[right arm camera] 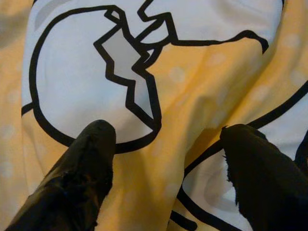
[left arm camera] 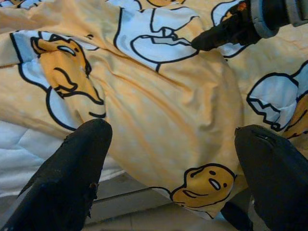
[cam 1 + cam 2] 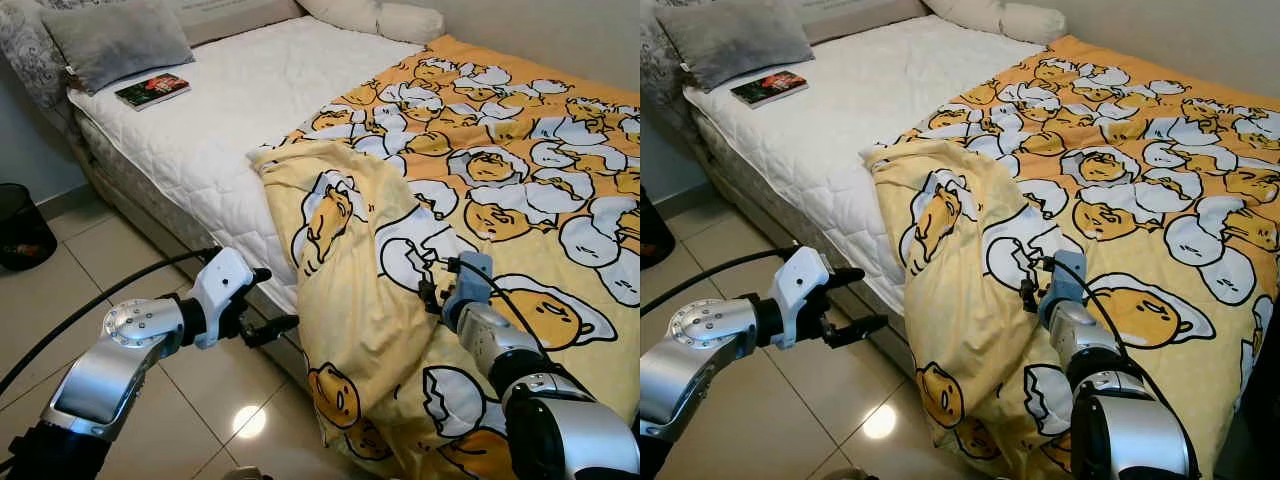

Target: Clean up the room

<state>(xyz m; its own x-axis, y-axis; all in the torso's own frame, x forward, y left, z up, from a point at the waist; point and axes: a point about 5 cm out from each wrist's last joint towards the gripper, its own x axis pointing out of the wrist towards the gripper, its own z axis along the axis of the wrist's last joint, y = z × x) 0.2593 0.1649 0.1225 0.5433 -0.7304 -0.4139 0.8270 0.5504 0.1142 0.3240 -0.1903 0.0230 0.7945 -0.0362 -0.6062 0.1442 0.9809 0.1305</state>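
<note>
A yellow blanket (image 3: 480,170) printed with egg cartoons covers the right part of the bed, and a bunched fold (image 3: 340,250) of it hangs over the near side toward the floor. My right gripper (image 3: 436,282) is open, its fingers (image 1: 89,163) held just above the fabric on top of the fold. My left gripper (image 3: 268,302) is open too, held in the air beside the mattress edge, left of the hanging fold and apart from it. In the left wrist view the blanket (image 2: 159,106) fills the space beyond the fingers (image 2: 72,168).
The white mattress (image 3: 240,110) is bare on its left half. A book (image 3: 152,90) lies there beside a grey pillow (image 3: 115,40). White pillows (image 3: 380,15) sit at the headboard end. A black bin (image 3: 20,225) stands on the tiled floor (image 3: 90,270) at left.
</note>
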